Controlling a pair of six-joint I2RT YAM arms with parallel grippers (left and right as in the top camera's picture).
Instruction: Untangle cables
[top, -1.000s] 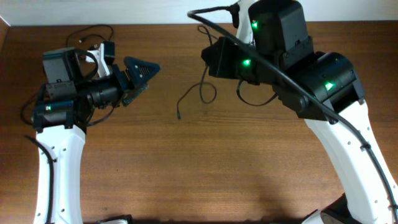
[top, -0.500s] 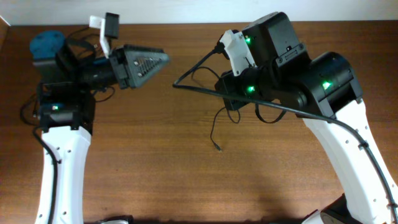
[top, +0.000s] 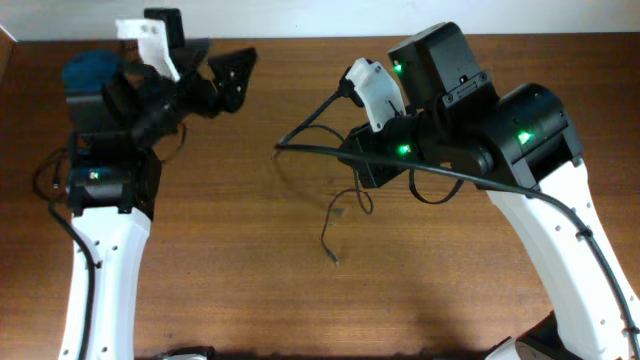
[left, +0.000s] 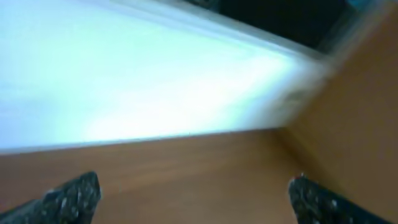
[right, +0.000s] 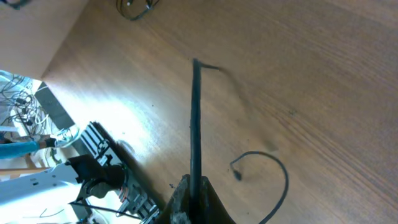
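Overhead, going from the left, our left gripper (top: 228, 80) hangs spread wide and empty near the far edge of the table (top: 250, 290); our right gripper (right: 191, 198) is clenched on a cable (top: 327, 235) dangling mid-table. We should draw it away slowly so the plug end cannot snag

Left wrist view blurred; left end effector (left: 193, 198) shows fingertips (left: 74, 198) only, rest below frame. Right end effector (right: 191, 200) cropped at bottom edge; cable (right: 285, 180) runs off there too.
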